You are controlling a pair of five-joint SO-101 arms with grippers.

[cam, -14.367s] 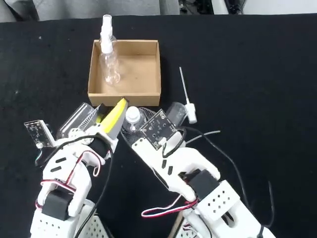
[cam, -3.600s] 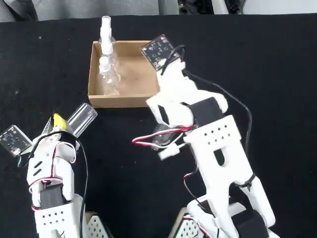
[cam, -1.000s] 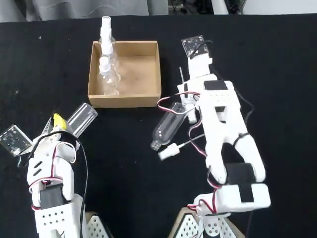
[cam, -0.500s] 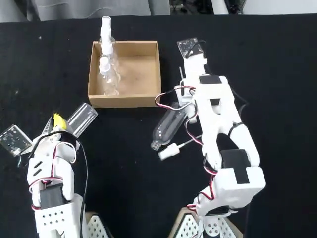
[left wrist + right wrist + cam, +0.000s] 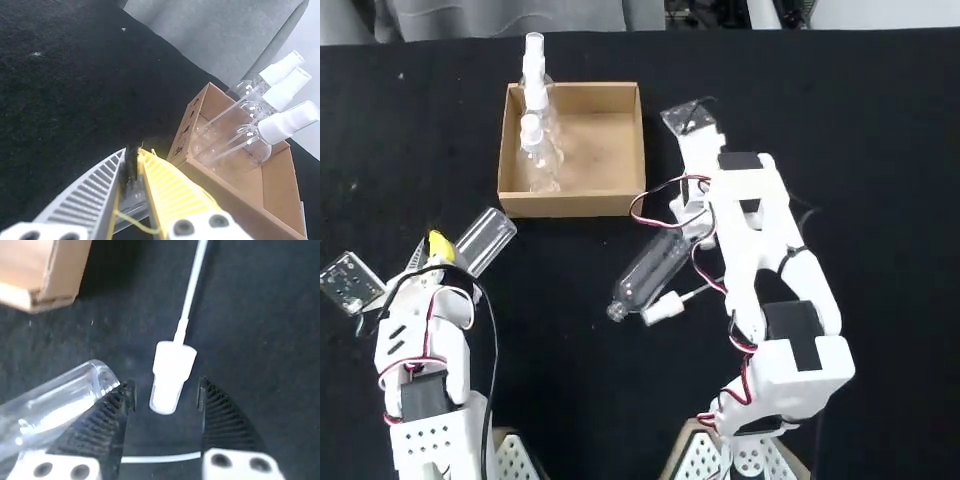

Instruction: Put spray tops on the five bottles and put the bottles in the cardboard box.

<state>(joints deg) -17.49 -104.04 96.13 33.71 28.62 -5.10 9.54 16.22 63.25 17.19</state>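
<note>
Left jaws: shut on nothing, an open bottle [image 5: 485, 238] lying beside them just short of the box [image 5: 570, 205]. Right jaws: spread astride a spray top [image 5: 171, 375] lying on the surface, with a loose bottle [image 5: 55, 400] just beside one jaw. Risk: closing may set that bottle rolling, or pinch the top askew.

Cardboard box [image 5: 570, 204] sits on the table with three clear bottles [image 5: 235, 135] leaning along one wall, white spray tops on all three. A fourth bottle [image 5: 650, 270], uncapped, lies on its side near the box, with a loose spray top [image 5: 662, 307] just beside its neck. Another spray top [image 5: 171, 375] lies between my right claw's [image 5: 165, 386] spread fingers. My left claw [image 5: 131, 155] is shut and empty, the fifth bottle [image 5: 486, 236] lying beside it.
</note>
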